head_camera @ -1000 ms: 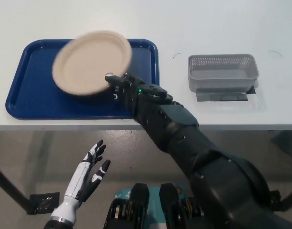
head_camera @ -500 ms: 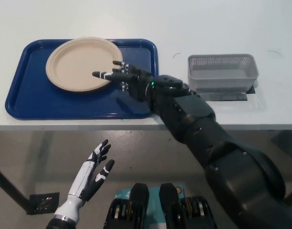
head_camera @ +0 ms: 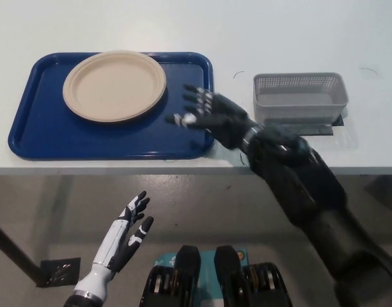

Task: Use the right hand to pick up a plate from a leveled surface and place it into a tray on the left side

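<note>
Nearest the camera, the white left hand (head_camera: 122, 233) just hangs below the counter's front edge, fingers spread, holding nothing, same as a second ago. Not part of this.

Moving up to the counter (head_camera: 279, 25): the black right hand (head_camera: 205, 114) has let go and pulled back. Half a second ago its fingers were still reaching over the plate's rim; now it's over the tray's right edge, fingers spread apart, nothing in them, well off the plate.

The plate (head_camera: 114, 86) sits flat in the blue tray (head_camera: 36, 137), toward the far side of it, no longer tilted like it was a second ago. So I'd say the placing is basically done; only the arm's retreat is left.

Over by the right side sits a grey mesh basket (head_camera: 300, 97), untouched.
</note>
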